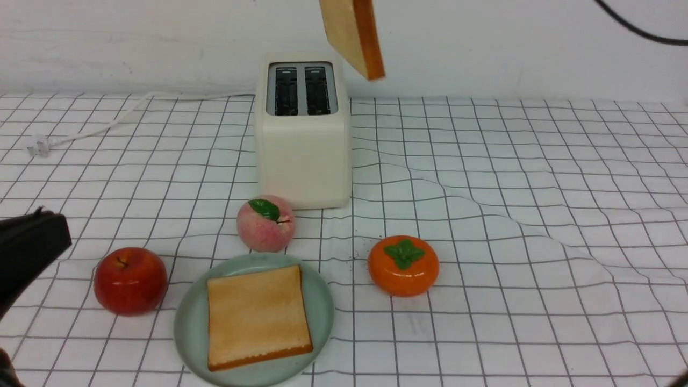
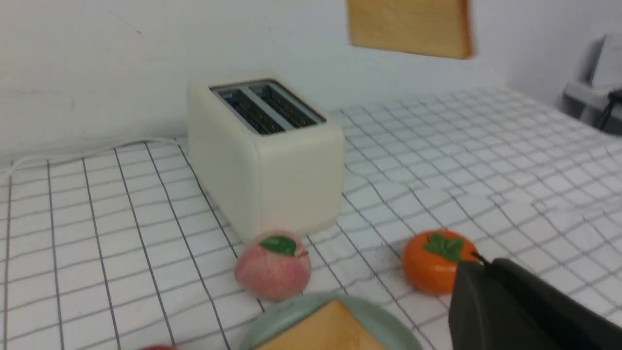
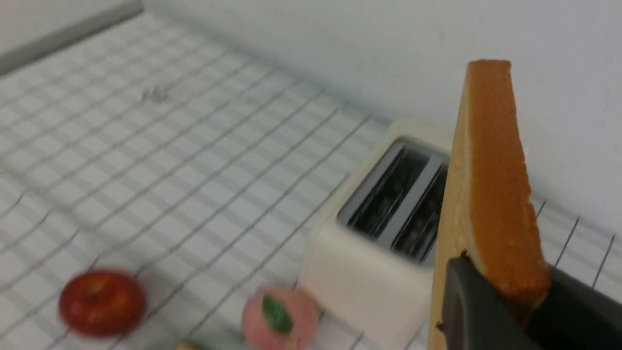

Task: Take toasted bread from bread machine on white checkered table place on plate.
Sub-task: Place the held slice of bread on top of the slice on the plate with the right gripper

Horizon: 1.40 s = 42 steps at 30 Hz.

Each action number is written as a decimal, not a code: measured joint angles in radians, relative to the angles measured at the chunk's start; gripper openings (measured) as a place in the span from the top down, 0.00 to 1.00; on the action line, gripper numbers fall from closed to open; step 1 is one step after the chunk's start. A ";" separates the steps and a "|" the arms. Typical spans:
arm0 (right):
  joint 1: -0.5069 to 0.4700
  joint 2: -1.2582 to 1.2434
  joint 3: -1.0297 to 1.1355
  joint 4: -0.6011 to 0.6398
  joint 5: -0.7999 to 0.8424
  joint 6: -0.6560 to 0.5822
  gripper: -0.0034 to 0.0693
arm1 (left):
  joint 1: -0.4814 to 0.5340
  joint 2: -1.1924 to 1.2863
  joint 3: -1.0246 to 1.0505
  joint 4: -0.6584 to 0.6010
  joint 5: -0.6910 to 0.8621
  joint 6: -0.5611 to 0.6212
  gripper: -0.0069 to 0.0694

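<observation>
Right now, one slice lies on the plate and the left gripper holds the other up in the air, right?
No, the right gripper holds the raised slice, as the right wrist view shows. The other slice does lie on the plate.

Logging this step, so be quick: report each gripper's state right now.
Left gripper: in view, closed and empty.
Right gripper: closed on a toast slice, lifted clear of the toaster.
</observation>
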<state>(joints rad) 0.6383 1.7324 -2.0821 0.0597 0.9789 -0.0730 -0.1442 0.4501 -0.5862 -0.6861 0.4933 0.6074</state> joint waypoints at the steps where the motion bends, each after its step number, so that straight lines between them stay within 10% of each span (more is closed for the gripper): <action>1: -0.007 -0.026 0.017 0.046 0.056 -0.033 0.81 | 0.000 0.000 0.000 0.009 0.016 0.000 0.93; 7: -0.080 -0.166 0.278 0.343 0.251 -0.138 0.81 | 0.000 0.000 0.034 0.048 0.059 0.000 0.93; 17: -0.069 -0.015 0.645 1.030 0.070 -0.545 0.81 | 0.000 0.000 0.047 0.041 0.050 0.000 0.93; 24: -0.090 0.231 0.626 1.274 -0.018 -0.686 0.81 | 0.000 0.000 0.047 0.041 0.052 0.000 0.93; 33: -0.112 0.326 0.591 1.278 -0.114 -0.692 0.77 | 0.000 0.000 0.048 0.041 0.055 0.000 0.93; 42: -0.136 0.308 0.586 1.091 -0.146 -0.635 0.28 | 0.000 0.000 0.048 0.040 0.055 0.000 0.93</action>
<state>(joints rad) 0.5028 2.0403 -1.4959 1.1504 0.8327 -0.7081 -0.1442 0.4501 -0.5385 -0.6458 0.5488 0.6074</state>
